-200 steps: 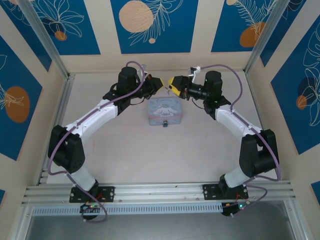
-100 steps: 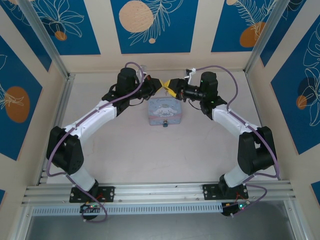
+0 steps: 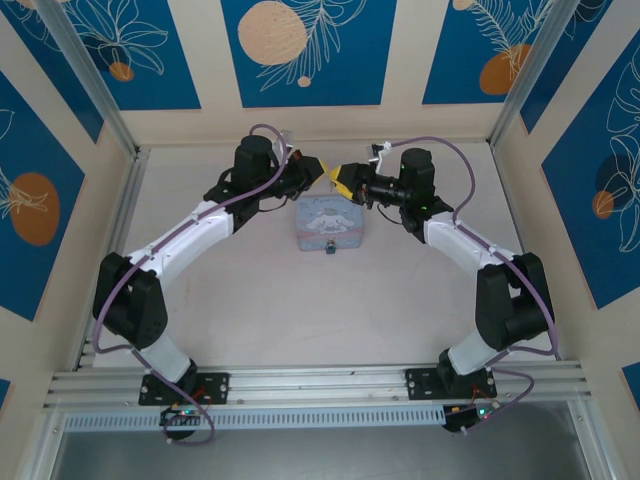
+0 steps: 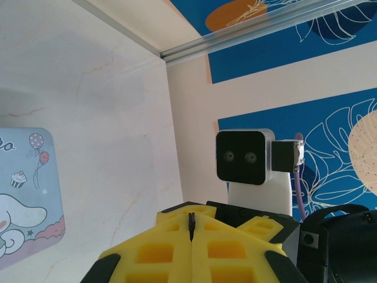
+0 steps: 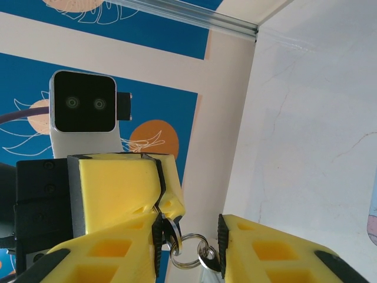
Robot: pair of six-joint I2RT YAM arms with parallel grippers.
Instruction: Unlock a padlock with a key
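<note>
**Item 1. Key** (image 5: 171, 231): small, thin, silvery metal key.
- Place: clamped in the shut jaws of the left gripper (image 4: 191, 217). A short length sticks out past their tips, and the key is raised off the worktop.
- Handling (judged): light, stiff and smooth, so it may pivot or slip between flat pads. It is best taken by the broad flat head, with the blade left free for the lock.

**Item 2. Split ring** (image 5: 187, 252): thin round steel ring hung from the key, carrying a second small silvery key (image 5: 207, 259).
- Place: in the gap of the right gripper (image 5: 191, 227), whose jaws stand apart, one on each side of the ring. Whether the pads press on it cannot be told.
- Handling (judged): loose, and likely to swing and drag on the held key.

**Item 3. Padlock** (image 3: 328, 247): tiny dark metal lock.
- Place: on the worktop, on the near side of the meeting jaws and well clear of both. It lies just beside the near edge of Item 4.
- Handling (judged): hard, dense for its size and apt to skid. Hold it by the body and keep the keyhole clear. Which way the keyhole faces is too small to tell.

**Item 4. Tin** (image 3: 328, 215): pale blue rectangular tin with a white cartoon figure, lying beneath the meeting jaws.

**Item 5. Worktop** (image 3: 250, 300): pale, faintly veined surface.
</note>
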